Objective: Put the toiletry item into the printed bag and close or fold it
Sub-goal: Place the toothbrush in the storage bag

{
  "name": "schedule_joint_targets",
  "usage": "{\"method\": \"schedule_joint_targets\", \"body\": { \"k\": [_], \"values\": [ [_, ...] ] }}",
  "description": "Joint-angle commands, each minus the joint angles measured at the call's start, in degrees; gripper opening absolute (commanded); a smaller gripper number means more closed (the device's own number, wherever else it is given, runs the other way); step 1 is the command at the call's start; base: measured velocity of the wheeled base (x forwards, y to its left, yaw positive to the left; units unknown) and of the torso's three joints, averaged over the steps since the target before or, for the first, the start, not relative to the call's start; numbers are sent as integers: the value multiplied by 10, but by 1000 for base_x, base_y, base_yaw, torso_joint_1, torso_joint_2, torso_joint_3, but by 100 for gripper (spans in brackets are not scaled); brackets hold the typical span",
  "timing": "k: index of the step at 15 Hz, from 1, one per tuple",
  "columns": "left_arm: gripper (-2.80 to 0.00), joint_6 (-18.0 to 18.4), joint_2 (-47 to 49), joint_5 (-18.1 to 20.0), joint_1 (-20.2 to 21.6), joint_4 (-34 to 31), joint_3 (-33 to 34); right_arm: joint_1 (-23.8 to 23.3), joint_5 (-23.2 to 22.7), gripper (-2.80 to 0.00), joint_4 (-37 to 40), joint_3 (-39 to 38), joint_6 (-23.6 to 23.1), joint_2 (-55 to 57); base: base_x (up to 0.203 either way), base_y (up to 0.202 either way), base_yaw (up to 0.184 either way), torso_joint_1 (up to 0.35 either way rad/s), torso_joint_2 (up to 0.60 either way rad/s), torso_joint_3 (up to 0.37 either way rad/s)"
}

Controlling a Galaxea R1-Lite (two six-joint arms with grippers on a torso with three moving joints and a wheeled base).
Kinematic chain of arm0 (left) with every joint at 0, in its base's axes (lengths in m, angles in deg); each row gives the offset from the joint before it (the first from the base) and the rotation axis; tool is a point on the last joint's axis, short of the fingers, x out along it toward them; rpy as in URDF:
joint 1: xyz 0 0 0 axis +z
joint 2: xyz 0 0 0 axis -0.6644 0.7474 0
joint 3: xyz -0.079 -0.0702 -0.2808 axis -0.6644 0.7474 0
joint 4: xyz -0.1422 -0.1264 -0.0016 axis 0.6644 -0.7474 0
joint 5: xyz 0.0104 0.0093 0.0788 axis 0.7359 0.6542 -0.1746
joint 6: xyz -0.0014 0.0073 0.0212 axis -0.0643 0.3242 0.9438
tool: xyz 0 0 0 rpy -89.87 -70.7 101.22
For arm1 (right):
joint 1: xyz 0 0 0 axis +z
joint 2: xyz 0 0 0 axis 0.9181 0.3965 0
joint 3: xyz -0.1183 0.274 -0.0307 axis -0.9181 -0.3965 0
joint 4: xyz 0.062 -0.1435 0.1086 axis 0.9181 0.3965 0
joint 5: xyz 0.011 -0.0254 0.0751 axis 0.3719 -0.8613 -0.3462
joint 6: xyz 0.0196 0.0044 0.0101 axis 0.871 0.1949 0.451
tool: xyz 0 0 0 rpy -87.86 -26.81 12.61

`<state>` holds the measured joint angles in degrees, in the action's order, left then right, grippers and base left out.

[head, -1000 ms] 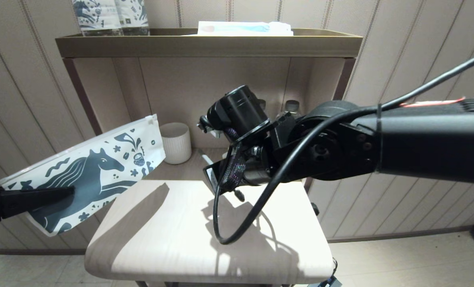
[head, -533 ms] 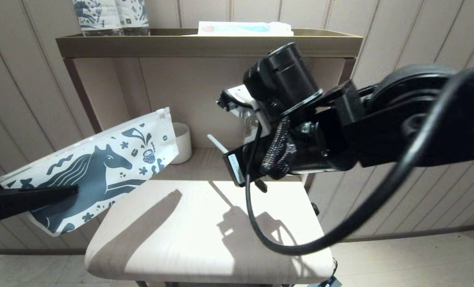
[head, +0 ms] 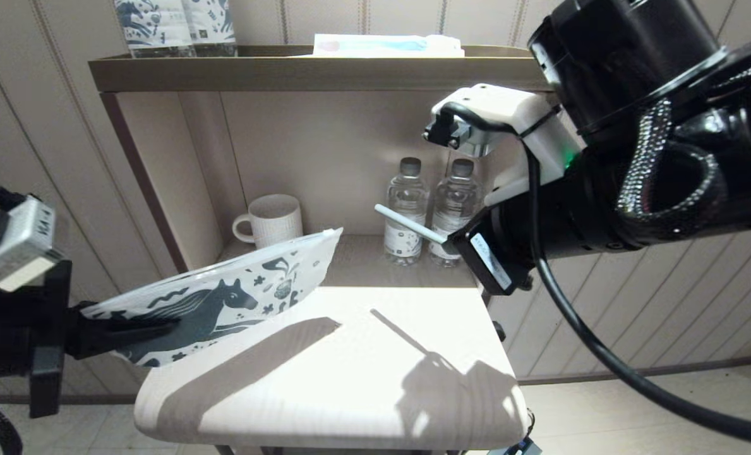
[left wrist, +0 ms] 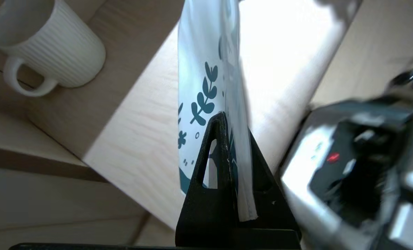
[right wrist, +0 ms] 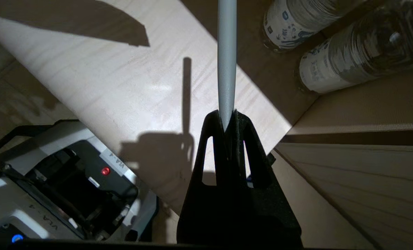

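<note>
The right gripper (right wrist: 226,119) pinches the slim, stiff, light grey toothbrush handle (right wrist: 226,59) above the pale wooden worktop (head: 350,379). The left gripper (left wrist: 232,139) clamps the limp white horse-printed pouch (head: 223,297) near its closed end; its mouth likely needs spreading.

Pale wooden table (head: 350,392) stands before a shelf unit (head: 324,72). In the shelf's lower bay: ribbed white mug (head: 271,220) at left, two water bottles (head: 429,212) at right, close together. Folded cloth (head: 388,45) and two printed bottles (head: 173,25) on the shelf's top.

Only "VLA-4" reads, on a white label of the robot's base housing (right wrist: 71,180) in the right wrist view; bottle labels (head: 402,239) are illegible.
</note>
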<state>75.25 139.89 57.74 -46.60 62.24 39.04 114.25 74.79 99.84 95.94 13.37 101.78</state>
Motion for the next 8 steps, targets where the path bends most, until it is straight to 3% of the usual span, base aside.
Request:
{"method": "schedule_joint_targets", "body": {
  "k": [1,4,8],
  "values": [
    [-280,61,50,-49,-29,3,-7,1,-7,-280,30,21,-11,-5,0,0,0,0,0,0],
    [-280,76,91,-133,-95,28,-37,1,-44,-280,125,94,-24,21,0,0,0,0,0,0],
    [-280,107,126,-262,-182,81,-64,0,-59,-280,151,95,-46,57,0,0,0,0,0,0]
  ]
}}
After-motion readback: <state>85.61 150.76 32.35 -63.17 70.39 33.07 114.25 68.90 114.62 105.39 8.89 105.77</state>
